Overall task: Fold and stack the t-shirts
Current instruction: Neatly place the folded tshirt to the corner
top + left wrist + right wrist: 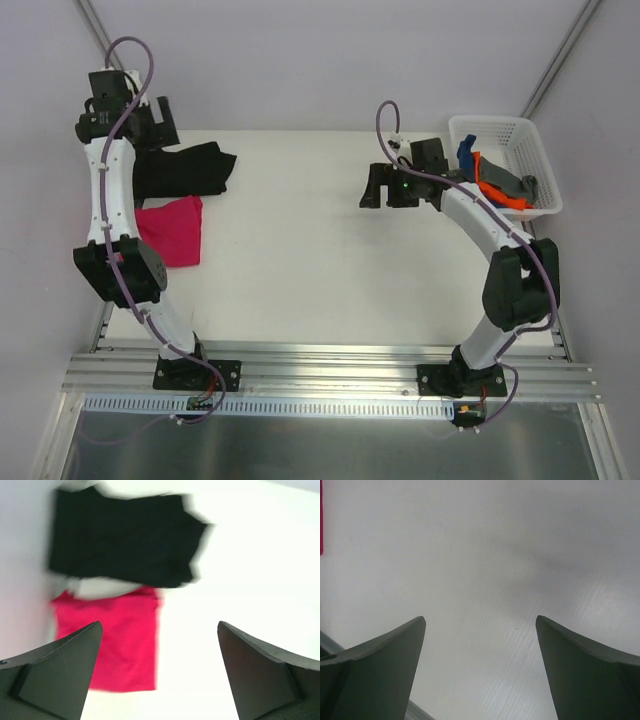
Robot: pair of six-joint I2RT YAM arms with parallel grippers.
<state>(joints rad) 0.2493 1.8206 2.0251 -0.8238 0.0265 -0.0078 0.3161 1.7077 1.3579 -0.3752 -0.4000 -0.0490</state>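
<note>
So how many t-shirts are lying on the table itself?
2: the black t-shirt at the far left, the pink t-shirt just nearer. More are bunched in the basket, count unclear.

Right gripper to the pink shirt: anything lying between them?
Nothing: the top view shows only bare white table between the right gripper and the pink shirt; the black shirt lies off that line.

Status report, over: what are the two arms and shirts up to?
Left pincer open, near pink shirt and black shirt, unstacked. Right pincer open, empty. More shirts in basket. Nothing blocking.
</note>
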